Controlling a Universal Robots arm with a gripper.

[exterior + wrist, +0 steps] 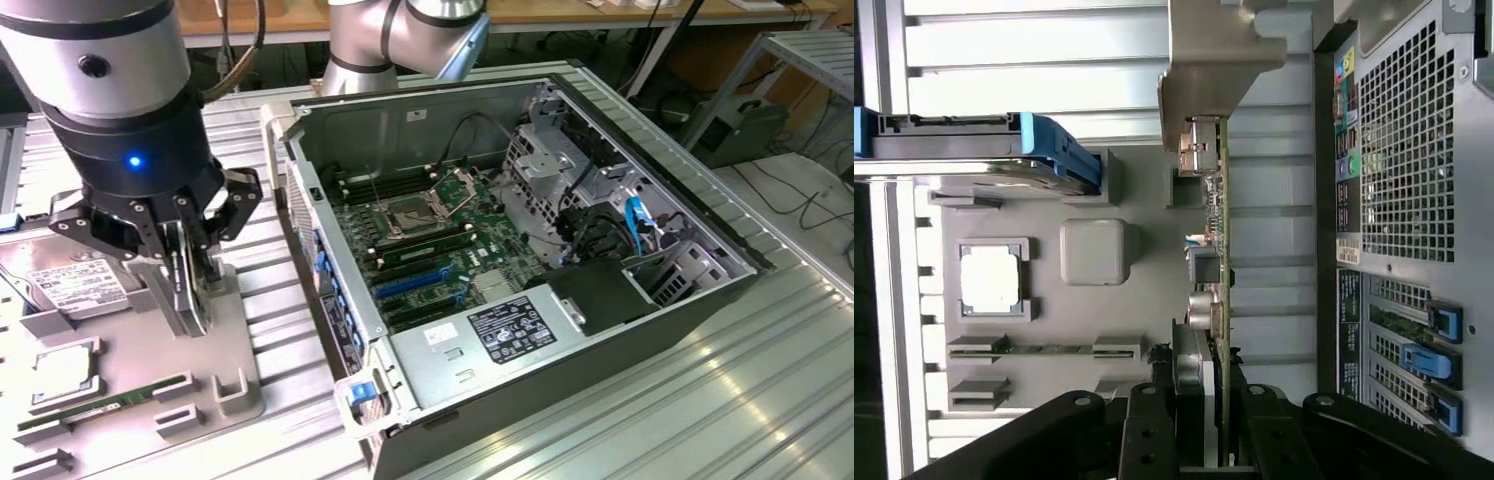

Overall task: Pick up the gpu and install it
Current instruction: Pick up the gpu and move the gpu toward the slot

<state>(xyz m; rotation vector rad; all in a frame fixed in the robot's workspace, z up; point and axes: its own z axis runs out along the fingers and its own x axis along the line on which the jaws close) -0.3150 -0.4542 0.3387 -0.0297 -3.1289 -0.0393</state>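
The gripper [180, 250] is clamped on the gpu [196, 300], which stands on edge in the holder [200, 390] just beside the case [534, 410] (on the exterior view's left), evidently so the jaws pinch its flat faces.

A big black computer box [387, 130] lies open on a ribbed silver metal table [694, 390]. Inside it are a green board [447, 245] and a silver power box with a black sticker [454, 365]. Beside it, on the exterior view's left, sits a flat grey plastic tray [134, 340]. On the tray are a silver hard drive with a white sticker [74, 285], a small square silver chip [64, 370] and a long thin green stick [100, 405].
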